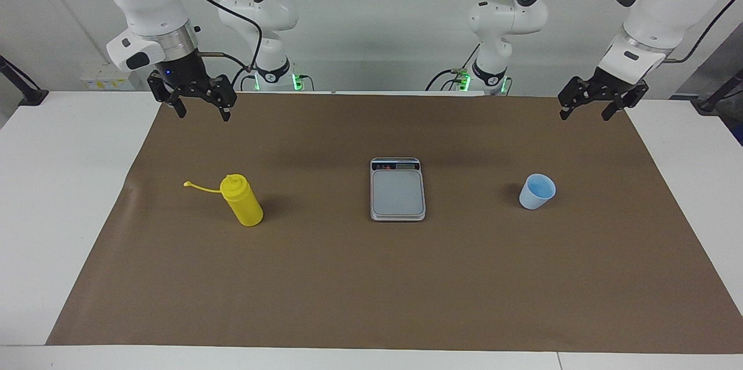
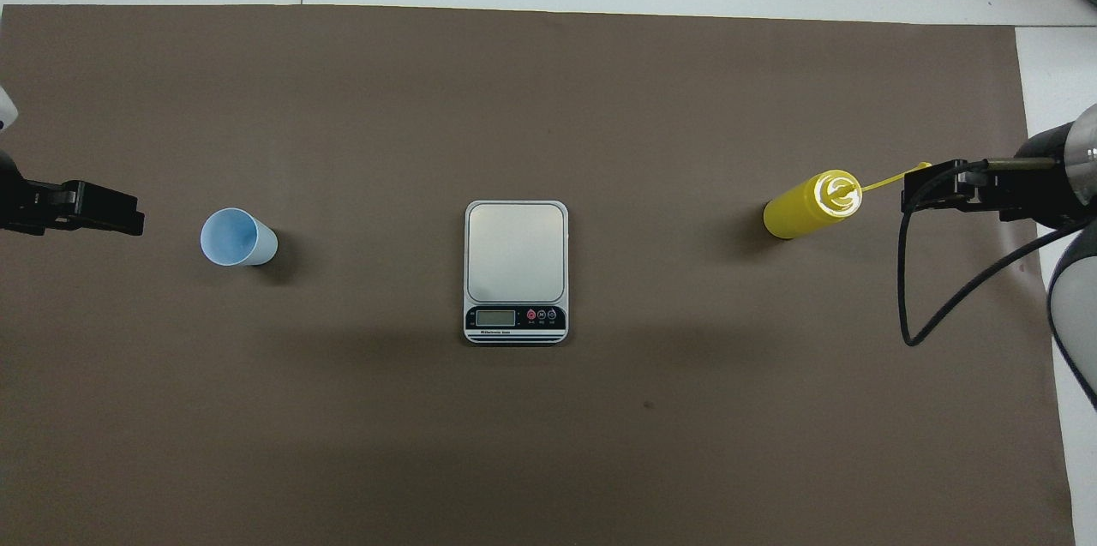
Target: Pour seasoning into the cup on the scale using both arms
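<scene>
Scanning the table point(image 1: 69, 213): one brown mat point(image 1: 371, 288) covers it, and three things stand on it in a row, well apart. One scale point(image 1: 397, 193) sits at the centre, display strip on the robots' side, plate bare. At nine o'clock from it in the facing view stands one seasoning bottle point(image 1: 245, 203), upright, cap strap point(image 1: 200, 186) trailing out toward the right arm's end. At three o'clock, one cup point(image 1: 537, 191), upright. Two arms up! The right end effector point(image 1: 200, 108) hangs over the mat's robot-side edge, fingers apart, holding nothing. The left end effector point(image 1: 587, 110) hangs over the mat's corner, fingers apart too. Open mat lies between everything.
</scene>
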